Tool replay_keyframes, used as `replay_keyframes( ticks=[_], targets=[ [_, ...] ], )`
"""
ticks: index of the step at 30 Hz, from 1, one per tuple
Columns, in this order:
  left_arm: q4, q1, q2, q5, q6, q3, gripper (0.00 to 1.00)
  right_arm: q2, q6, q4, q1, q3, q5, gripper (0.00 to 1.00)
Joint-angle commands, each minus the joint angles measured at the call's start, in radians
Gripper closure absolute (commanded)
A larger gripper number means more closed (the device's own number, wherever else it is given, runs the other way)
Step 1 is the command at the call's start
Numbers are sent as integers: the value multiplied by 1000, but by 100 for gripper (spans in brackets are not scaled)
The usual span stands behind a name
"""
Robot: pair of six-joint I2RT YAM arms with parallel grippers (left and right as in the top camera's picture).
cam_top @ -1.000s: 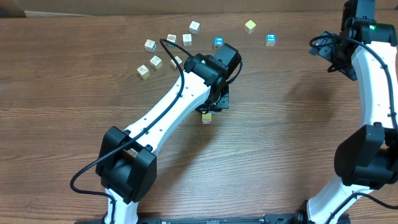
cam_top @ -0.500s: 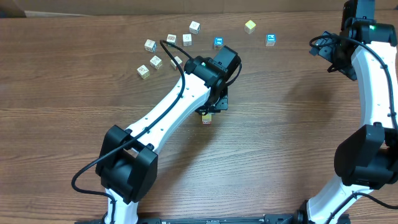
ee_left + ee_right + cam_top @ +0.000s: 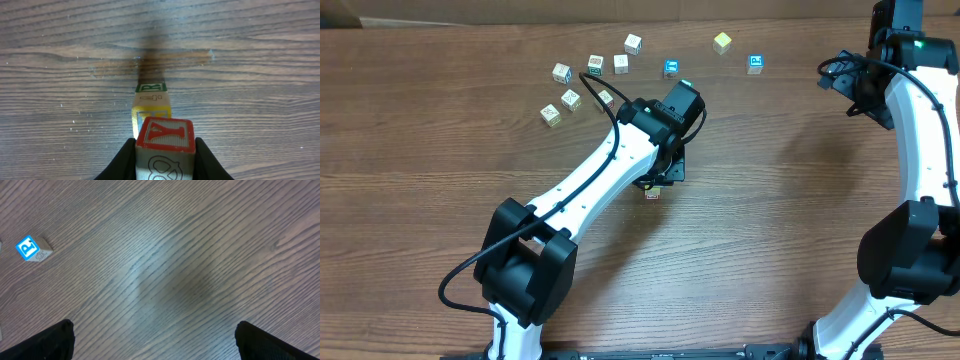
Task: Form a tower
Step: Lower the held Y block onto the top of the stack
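My left gripper [image 3: 165,165] is shut on a wooden cube with a red letter Y [image 3: 165,135], one black finger on each side of it. Just beyond this cube stands the tower [image 3: 151,97], a narrow stack with a yellow-edged face on top. The held cube hangs close to the tower's top; whether they touch is hidden. In the overhead view the left arm covers most of the tower [image 3: 652,192]. My right gripper [image 3: 155,335] is open over bare wood at the far right, holding nothing.
Several loose cubes lie along the back of the table, among them a pale one [image 3: 561,72], a yellow-green one [image 3: 722,42] and a blue one [image 3: 756,63]. The right wrist view also shows this blue cube [image 3: 31,248].
The left arm has shifted slightly over the tower, still holding the red Y cube. The right arm has not moved.
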Motion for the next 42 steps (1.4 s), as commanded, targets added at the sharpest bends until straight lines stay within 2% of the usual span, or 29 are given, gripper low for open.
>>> replay_keyframes(
  ticks=[1, 15, 36, 42],
  targets=[
    [6, 1, -17, -21, -20, -34, 84, -6, 0, 3, -2, 5, 3, 0],
    [31, 2, -17, -88, -20, -38, 81, -6, 0, 3, -2, 5, 3, 0],
    [26, 2, -17, -53, -20, -38, 80, -6, 0, 3, -2, 5, 3, 0],
    [26, 1, -17, -42, -20, -38, 76, -6, 0, 3, -2, 5, 3, 0]
  ],
)
